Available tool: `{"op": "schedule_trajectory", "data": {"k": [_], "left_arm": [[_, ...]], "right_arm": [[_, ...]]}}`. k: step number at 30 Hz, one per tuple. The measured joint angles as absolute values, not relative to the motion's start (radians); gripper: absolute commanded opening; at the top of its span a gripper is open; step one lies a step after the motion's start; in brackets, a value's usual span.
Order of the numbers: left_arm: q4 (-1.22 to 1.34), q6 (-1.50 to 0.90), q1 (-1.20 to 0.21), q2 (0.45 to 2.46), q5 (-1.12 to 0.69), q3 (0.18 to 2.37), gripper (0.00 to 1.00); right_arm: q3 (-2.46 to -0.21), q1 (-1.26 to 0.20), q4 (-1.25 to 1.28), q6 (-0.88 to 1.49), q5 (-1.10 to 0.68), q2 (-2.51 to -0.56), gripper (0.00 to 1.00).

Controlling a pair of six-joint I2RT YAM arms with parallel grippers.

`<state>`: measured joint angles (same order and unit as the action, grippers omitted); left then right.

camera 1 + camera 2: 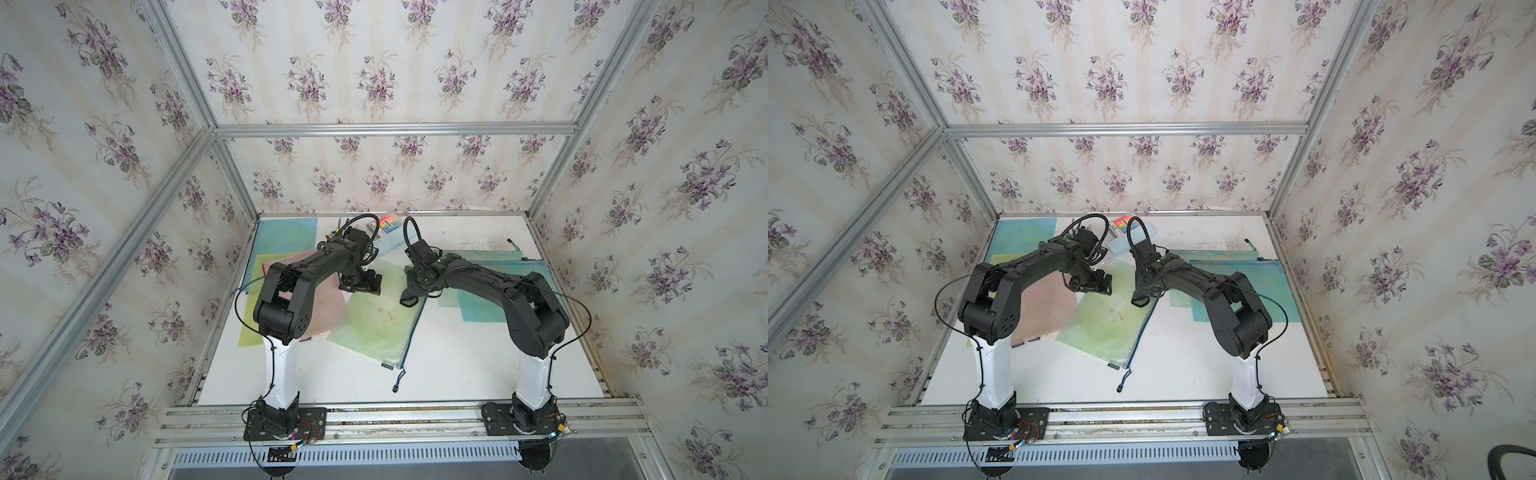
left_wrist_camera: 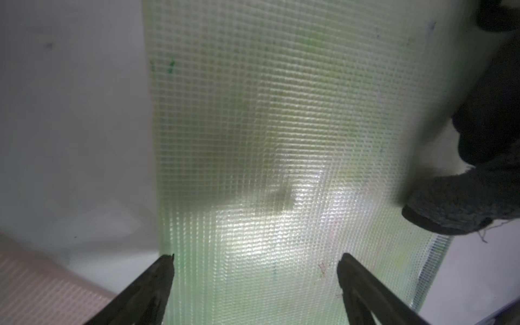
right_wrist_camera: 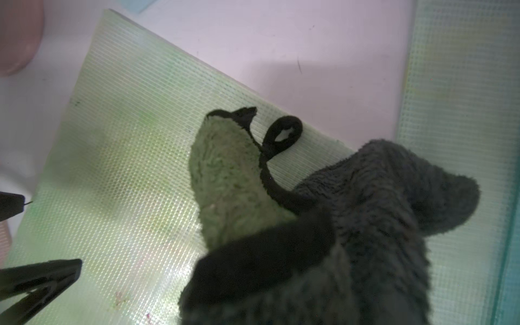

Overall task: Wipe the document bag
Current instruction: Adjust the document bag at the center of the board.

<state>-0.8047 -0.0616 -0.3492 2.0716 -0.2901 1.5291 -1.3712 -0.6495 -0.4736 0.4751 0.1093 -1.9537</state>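
The document bag (image 1: 382, 320) (image 1: 1113, 320) is a pale green mesh pouch with a blue zip edge, lying slantwise mid-table with faint marks on it. My left gripper (image 1: 360, 284) (image 2: 256, 259) stands open over its far end, both fingers close to the mesh (image 2: 281, 140). My right gripper (image 1: 415, 286) is shut on a dark grey cloth (image 1: 409, 297) (image 3: 365, 225), which hides the jaws. One green-tinted corner of the cloth and its hanging loop rest on the bag (image 3: 126, 168). The cloth's edge (image 2: 455, 202) shows beside the left fingers.
A pink bag (image 1: 320, 299) overlaps yellow sheets under the left arm. Blue and green bags (image 1: 490, 307) lie under the right arm, another blue one (image 1: 286, 232) at the back left. A marker box (image 1: 388, 224) sits at the back. The zip cord (image 1: 398, 380) trails toward the front.
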Motion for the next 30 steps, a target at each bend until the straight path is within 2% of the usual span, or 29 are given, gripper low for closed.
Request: {"op": "schedule_trajectory", "data": {"k": [5, 14, 21, 30], "left_arm": [[-0.776, -0.043, -0.347, 2.09, -0.303, 1.515, 0.92], [-0.654, -0.035, -0.351, 1.996, -0.255, 1.387, 0.95], [-0.635, -0.032, -0.34, 2.018, -0.156, 1.422, 0.96], [-0.63, -0.056, -0.345, 2.064, -0.165, 1.443, 0.93]], "right_arm": [[-1.374, -0.649, -0.476, 0.471, 0.113, -2.007, 0.27], [-1.387, -0.642, -0.475, 0.411, 0.113, -2.032, 0.26], [-1.356, -0.642, -0.443, 0.367, 0.115, -2.017, 0.26], [-1.314, -0.631, -0.41, 0.363, 0.1, -1.991, 0.26]]}}
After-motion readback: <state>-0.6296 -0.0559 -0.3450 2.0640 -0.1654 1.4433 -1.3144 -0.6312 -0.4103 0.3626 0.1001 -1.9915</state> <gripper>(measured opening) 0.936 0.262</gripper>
